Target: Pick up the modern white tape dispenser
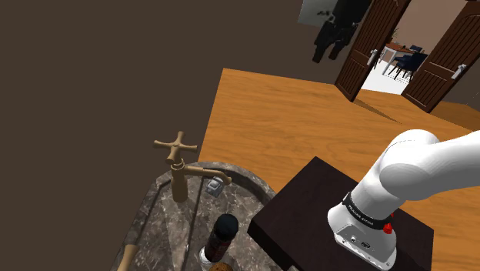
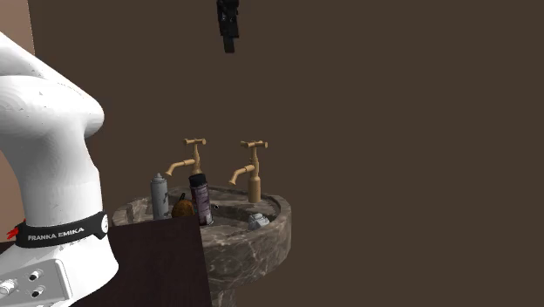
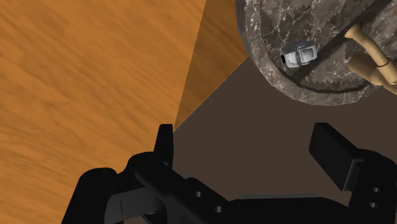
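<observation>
1. Where the wood floor meets the brown wall, dark double doors stand open at the far end in the shoulder view.
2. White arm rises from the dark box stand at the shoulder view's lower right.
3. Round grey marble basin stands against the wall, just beside the stand.
4. Two brass cross-handle taps stand upright on the basin's back.
5. Pincer: black fingers spread wide, nothing between them, only floor and wall beneath.
6. Dark spray can and grey can stand upright on the basin, on the stand's side.
7. Tape dispenser: small and whitish grey, it lies on the basin's marble top near the rim, just beside one tap's spout.
8. In the wrist view it is well apart from the pincer, ahead of the fingertips and off toward one finger's side, not between the fingers and not touched.
9. In the second exterior view it sits at the basin's right rim, below the right tap.
</observation>
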